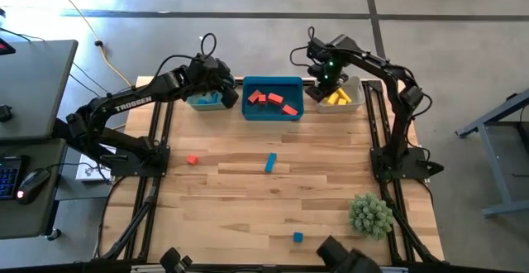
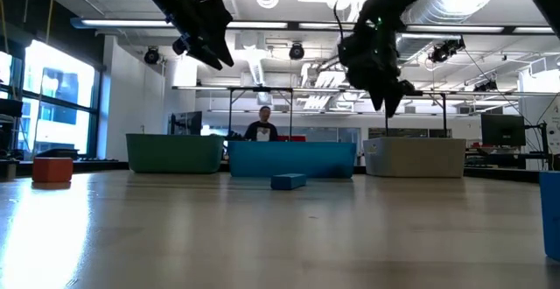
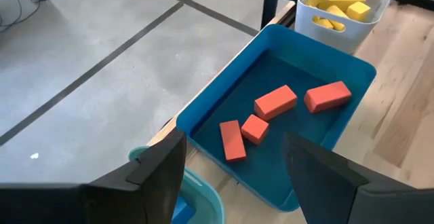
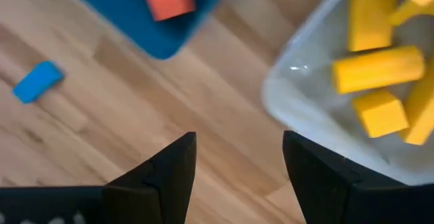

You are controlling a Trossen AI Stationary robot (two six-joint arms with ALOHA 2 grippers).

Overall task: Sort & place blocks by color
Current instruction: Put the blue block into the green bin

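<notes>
Hovering over the teal plastic bin (image 1: pixel 203 101), left gripper (image 1: pixel 221 91) gapes wide, empty; right gripper (image 1: pixel 324 81), fingers apart w/ nothing held, hangs by the grey-white bin (image 1: pixel 354 103). Drop step looks done. Next: fetch blue bar block (image 1: pixel 270 163), small red cube (image 1: pixel 192 160), small blue cube (image 1: pixel 297 237) from table.

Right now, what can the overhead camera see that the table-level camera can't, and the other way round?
Only the high view shows inside the bins: red blocks in the blue bin, yellow blocks in the grey-white bin, plus the green plant. Only the low view shows a person in the room behind. Both show the blue bar lying on the table and both raised arms.
</notes>
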